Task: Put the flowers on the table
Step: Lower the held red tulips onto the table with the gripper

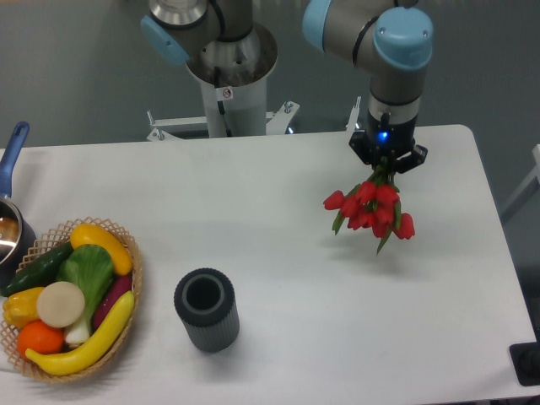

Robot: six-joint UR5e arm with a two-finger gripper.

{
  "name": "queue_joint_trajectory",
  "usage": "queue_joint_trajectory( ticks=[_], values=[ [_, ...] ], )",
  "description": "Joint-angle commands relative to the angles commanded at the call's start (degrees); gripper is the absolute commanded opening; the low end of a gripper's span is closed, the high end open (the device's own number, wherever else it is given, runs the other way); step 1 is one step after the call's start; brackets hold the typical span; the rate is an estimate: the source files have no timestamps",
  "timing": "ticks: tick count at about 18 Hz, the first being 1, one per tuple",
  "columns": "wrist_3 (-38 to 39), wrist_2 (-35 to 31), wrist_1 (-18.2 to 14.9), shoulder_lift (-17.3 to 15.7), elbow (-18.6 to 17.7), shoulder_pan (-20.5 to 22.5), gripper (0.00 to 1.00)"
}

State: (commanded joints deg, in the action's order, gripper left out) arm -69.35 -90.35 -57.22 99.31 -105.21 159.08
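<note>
The flowers (371,207), a small bunch of red tulips with green stems, hang heads down from my gripper (387,167). The gripper is shut on the stems and holds the bunch above the right part of the white table (278,202). The blooms hang a little above the tabletop, with a faint shadow under them. The stems are mostly hidden between the fingers.
A grey ribbed cylinder (207,310) stands upright on the table, left of the flowers. A wicker basket (126,325) of toy fruits and vegetables sits at the front left. A pot with a blue handle (12,169) is at the left edge. The arm's base (229,84) stands behind the table.
</note>
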Motion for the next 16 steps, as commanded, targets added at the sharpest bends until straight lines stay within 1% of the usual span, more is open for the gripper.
queue_joint_trajectory(
  ticks=[8, 11, 14, 16],
  values=[
    [1.14, -0.35, 0.09, 0.88, 0.09, -1.23, 0.12],
    [1.23, -0.44, 0.17, 1.84, 0.18, -1.5, 0.12],
    [1.32, -0.44, 0.17, 4.39, 1.75, -2.72, 0.12],
    [1.84, -0.27, 0.09, 6.58, 3.68, -3.51, 0.12]
  ],
)
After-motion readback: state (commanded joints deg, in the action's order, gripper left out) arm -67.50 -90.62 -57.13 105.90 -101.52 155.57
